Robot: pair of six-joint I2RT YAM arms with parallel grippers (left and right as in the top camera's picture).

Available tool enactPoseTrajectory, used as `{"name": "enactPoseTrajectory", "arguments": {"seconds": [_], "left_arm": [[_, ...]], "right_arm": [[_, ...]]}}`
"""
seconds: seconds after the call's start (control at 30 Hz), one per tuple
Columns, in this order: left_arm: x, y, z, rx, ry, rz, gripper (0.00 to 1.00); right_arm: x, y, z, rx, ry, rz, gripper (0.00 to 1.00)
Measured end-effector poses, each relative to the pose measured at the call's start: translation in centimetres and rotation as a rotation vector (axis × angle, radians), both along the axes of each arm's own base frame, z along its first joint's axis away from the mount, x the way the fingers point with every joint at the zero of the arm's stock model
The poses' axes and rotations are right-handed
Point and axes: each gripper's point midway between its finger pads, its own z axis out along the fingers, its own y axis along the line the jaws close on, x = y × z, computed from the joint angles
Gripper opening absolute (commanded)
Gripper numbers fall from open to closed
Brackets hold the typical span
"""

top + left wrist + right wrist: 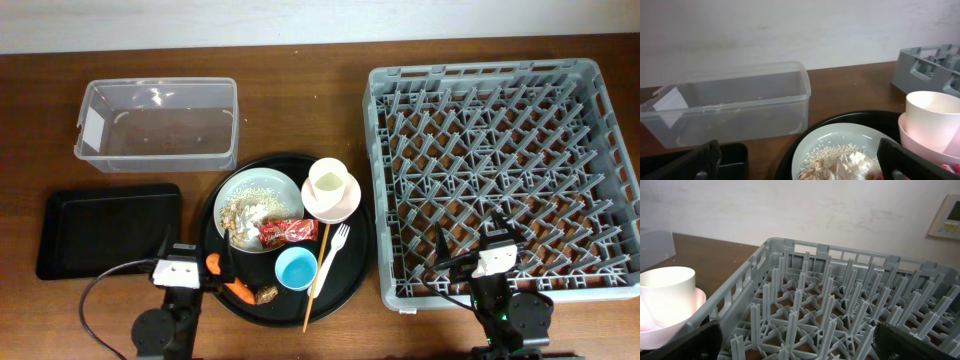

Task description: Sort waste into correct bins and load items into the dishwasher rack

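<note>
Soft, even light falls from above on the wooden table (pixel 300 60), so shadows stay short and faint, with a small white glare on the floor of the clear tub (pixel 155 97) and a dull sheen on the rim of the round black tray (pixel 358 270). In the wrist views the pale wall (pixel 790 30) looks slightly washed out, the nearest pegs of the grey rack (pixel 840 305) a little soft, and the bottom corners dark and blurred.
</note>
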Motion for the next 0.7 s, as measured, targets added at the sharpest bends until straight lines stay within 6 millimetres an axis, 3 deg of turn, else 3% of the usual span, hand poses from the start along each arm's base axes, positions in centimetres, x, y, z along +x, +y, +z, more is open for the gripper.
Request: {"name": "enactPoseTrajectory", "arguments": {"seconds": [0.23,0.33,0.4,0.53,0.7], "left_arm": [[0.0,0.6,-1.0,0.004,0.056,0.038,0.99],[-1.2,0.8,-2.9,0.011,0.258,0.042,0.99],[-1.4,0.8,-1.6,0.012,0.3,0.042,0.99],[-0.5,0.2,1.4,-0.005,0.4,0.013,0.99],[0.8,-1.4,1.6,-0.049,0.708,-0.067,0.99]], "right_arm": [[0.0,0.3,-0.5,0.133,0.048,0.009,0.99],[-0.6,0.9,-2.2,0.2,0.198,0.022,0.99],[-1.3,1.4,-2.9,0.228,0.333,0.033,0.99],[-2.2,1.7,0.5,0.251,0.502,0.026,0.99],[-3.2,1.9,3.5,0.254,0.799,-0.001,0.99]]}}
